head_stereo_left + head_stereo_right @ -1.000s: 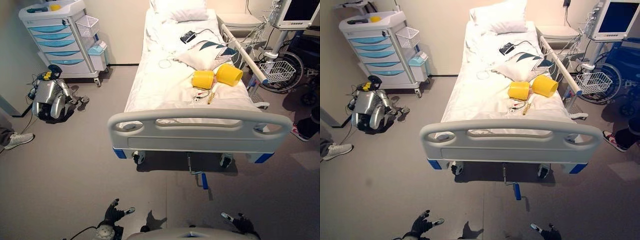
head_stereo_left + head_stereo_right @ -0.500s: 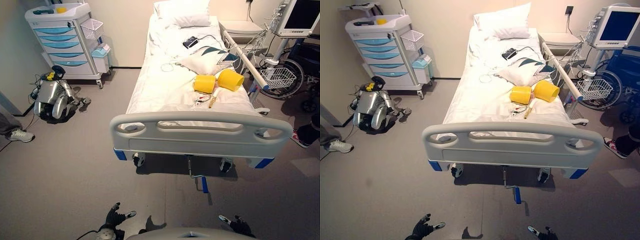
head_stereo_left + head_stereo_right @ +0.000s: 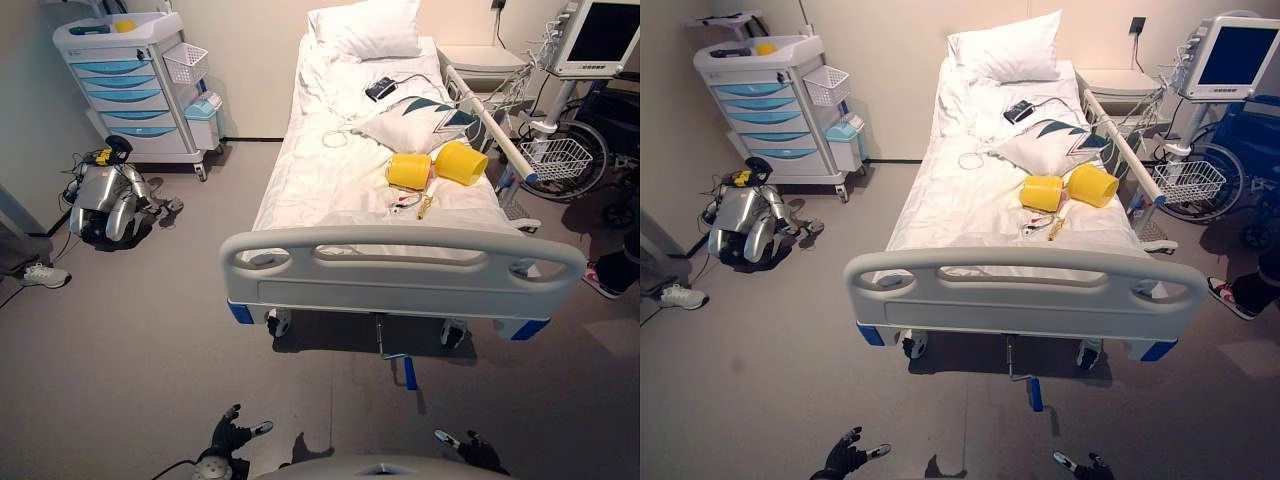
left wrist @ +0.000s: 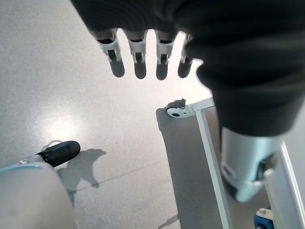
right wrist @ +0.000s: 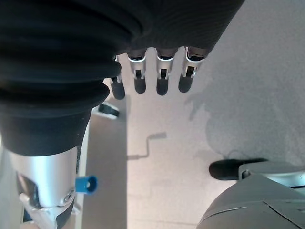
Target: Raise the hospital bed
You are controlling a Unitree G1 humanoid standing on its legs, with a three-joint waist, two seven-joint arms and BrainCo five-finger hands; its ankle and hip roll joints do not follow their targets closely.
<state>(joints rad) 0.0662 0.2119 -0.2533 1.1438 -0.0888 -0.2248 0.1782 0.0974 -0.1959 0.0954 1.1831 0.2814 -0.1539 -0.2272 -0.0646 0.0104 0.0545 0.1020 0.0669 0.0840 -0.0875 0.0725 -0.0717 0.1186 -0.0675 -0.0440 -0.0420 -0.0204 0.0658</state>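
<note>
The hospital bed (image 3: 360, 170) stands ahead, its white footboard (image 3: 400, 272) facing me. Under the foot end a metal crank with a blue grip (image 3: 410, 372) sticks out over the floor. My left hand (image 3: 232, 432) hangs low in front of me, well short of the bed, with straight fingers (image 4: 138, 59) holding nothing. My right hand (image 3: 462, 447) hangs likewise to the right of the crank, its fingers (image 5: 162, 78) straight and empty; the blue grip (image 5: 87, 183) shows beside its thumb.
Two yellow cups (image 3: 408, 170), a patterned cushion and cables lie on the mattress. At back left stands a cart with blue drawers (image 3: 125, 85), near a silver robot dog (image 3: 105, 200). Monitor (image 3: 600, 35), wire basket (image 3: 555, 155) and wheelchair crowd the right. People's shoes (image 3: 45, 275) (image 3: 600, 278) show at both sides.
The whole picture has shifted a little, showing more of the bed's head end, so the camera moved. Both hands hang as before.
</note>
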